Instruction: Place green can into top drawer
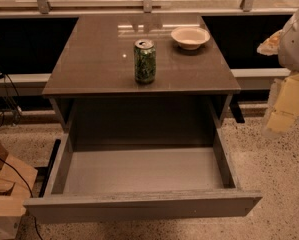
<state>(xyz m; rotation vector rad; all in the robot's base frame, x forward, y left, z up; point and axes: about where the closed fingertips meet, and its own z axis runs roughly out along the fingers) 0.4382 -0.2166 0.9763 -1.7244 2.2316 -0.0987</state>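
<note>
We see the top drawer (144,170) pulled out below the tabletop (94,59), its light floor bare, so that part of the job looks done. The green can (145,60) stands upright on the tabletop, near the front edge and about in the middle, just behind the open drawer. 1 beige bowl (190,36) sits behind the can and to the right, apart from it. The gripper (284,109) hangs at the right edge of the view, off the side of the table and well apart from the can, holding nothing that we can make out; whether it is open or closed we cannot tell. We judge the task to be at its start: the can is not yet grasped, and the reach, the grip, the lift, the carry forward over the drawer and the release inside are all left to do.
</note>
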